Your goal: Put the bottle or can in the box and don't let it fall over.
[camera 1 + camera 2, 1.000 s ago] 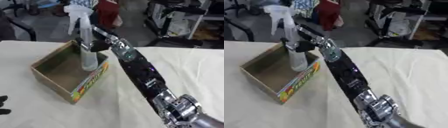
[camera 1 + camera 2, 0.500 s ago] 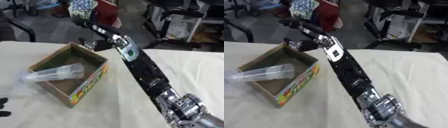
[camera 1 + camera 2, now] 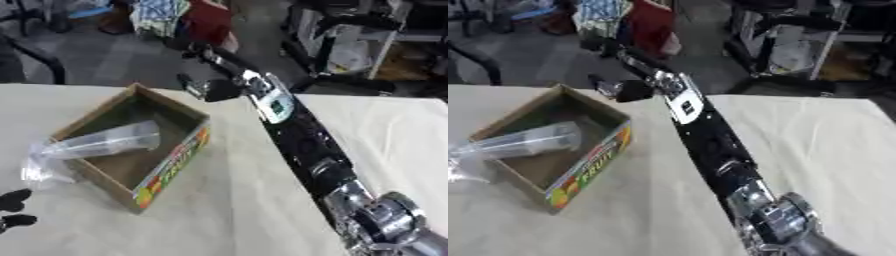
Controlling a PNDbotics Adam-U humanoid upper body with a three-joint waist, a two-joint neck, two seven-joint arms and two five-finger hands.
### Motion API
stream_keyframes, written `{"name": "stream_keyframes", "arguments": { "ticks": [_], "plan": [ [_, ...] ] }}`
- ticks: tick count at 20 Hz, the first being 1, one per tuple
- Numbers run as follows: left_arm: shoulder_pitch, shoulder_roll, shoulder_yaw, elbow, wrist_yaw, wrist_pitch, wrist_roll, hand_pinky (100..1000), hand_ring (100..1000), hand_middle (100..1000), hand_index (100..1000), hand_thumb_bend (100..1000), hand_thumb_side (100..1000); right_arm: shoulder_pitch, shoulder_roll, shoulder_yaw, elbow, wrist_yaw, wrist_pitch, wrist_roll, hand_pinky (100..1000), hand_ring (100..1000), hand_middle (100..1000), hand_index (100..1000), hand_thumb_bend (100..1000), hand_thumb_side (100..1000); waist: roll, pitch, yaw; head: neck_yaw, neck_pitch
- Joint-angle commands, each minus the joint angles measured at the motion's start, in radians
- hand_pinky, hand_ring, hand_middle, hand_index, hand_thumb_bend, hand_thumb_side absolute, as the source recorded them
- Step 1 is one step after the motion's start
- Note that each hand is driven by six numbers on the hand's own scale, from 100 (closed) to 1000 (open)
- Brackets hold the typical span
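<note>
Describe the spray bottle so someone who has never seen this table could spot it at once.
Start at the open cardboard box on the left of the cloth-covered table. The clear spray bottle lies tipped over in it, its base inside and its trigger head hanging over the box's left wall. It is the only see-through thing there.

The bottle (image 3: 92,148) lies tipped across the box's (image 3: 175,165) left wall.

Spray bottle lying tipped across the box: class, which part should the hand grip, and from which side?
Probably the clear body of the spray bottle, from above. It lies on its side, base inside the box and head hanging over the left wall, so the body's upper side is exposed.
</note>
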Motion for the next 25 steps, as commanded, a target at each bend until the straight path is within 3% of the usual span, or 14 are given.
{"name": "stream_keyframes", "arguments": {
  "ticks": [1,5,11,19,25],
  "plan": [
    [0.012,0.030,0.016,-0.006,-0.007,-0.013,0.007,776,908,691,933,158,886,0.014,-0.027,-0.024,-0.058,-0.054,0.040,-0.037,869,941,885,957,100,539,0.011,-0.033,-0.021,0.023,0.042],
    [0.049,0.048,0.026,0.000,-0.020,-0.026,0.017,776,911,702,933,158,896,0.101,-0.027,-0.045,-0.137,-0.115,0.100,-0.074,844,922,863,934,100,536,0.015,-0.058,-0.076,0.062,0.106],
    [0.096,0.078,0.045,0.013,-0.045,-0.040,0.035,777,915,716,935,156,904,0.257,-0.012,-0.085,-0.294,-0.214,0.199,-0.131,829,907,845,918,100,531,0.006,-0.092,-0.168,0.162,0.191],
    [0.134,0.103,0.052,0.019,-0.067,-0.063,0.045,775,916,718,937,150,920,0.464,0.037,-0.142,-0.500,-0.341,0.311,-0.106,812,888,826,909,100,528,0.010,-0.101,-0.277,0.312,0.204],
    [0.149,0.110,0.053,0.020,-0.082,-0.080,0.047,775,916,717,937,148,929,0.609,0.096,-0.215,-0.634,-0.430,0.391,-0.033,800,853,813,902,100,540,0.017,-0.093,-0.318,0.373,0.204]
  ]
}}
